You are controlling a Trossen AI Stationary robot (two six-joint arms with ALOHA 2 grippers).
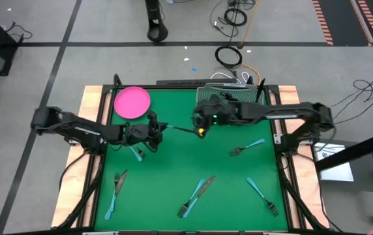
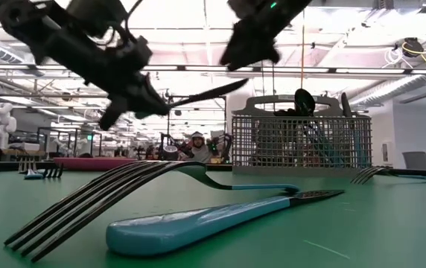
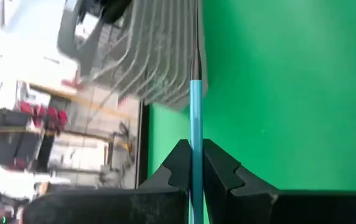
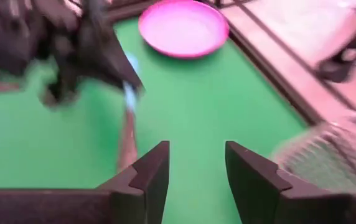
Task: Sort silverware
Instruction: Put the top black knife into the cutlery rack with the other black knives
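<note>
- Held over mid-table: one piece (image 1: 177, 128) of silverware, pinched by its blue handle in the shut left gripper (image 1: 152, 132), dark head aimed at the right gripper (image 1: 201, 125).
- Partly open, that right gripper, with nothing between its fingers (image 4: 147, 177); sits just at the piece's tip.
- Looks like a hand-over toward the basket (image 1: 229, 95).
- Risk: letting go on the left before the right has closed, so dropping the piece onto the table (image 1: 173, 163).
- Risk: closing beside the thin head, since in the right wrist view the piece (image 4: 128, 121) lies off to one side of the gap, not within it.
- Risk: pinching only the very tip, so that the piece pivots or slips on the way to the basket.
- Left wrist view only: handle (image 3: 195, 106) squarely between the fingers (image 3: 177, 163), in line with the basket wall (image 3: 159, 56).
- High view only: loose silverware (image 1: 247, 147) over the near table, some of it in pairs, one piece (image 1: 136, 153) just under the left gripper, plate (image 1: 132, 102) at the far left corner.
- Low view only: pieces already upright in the basket (image 2: 301, 141), and both grippers well clear of the table.
</note>
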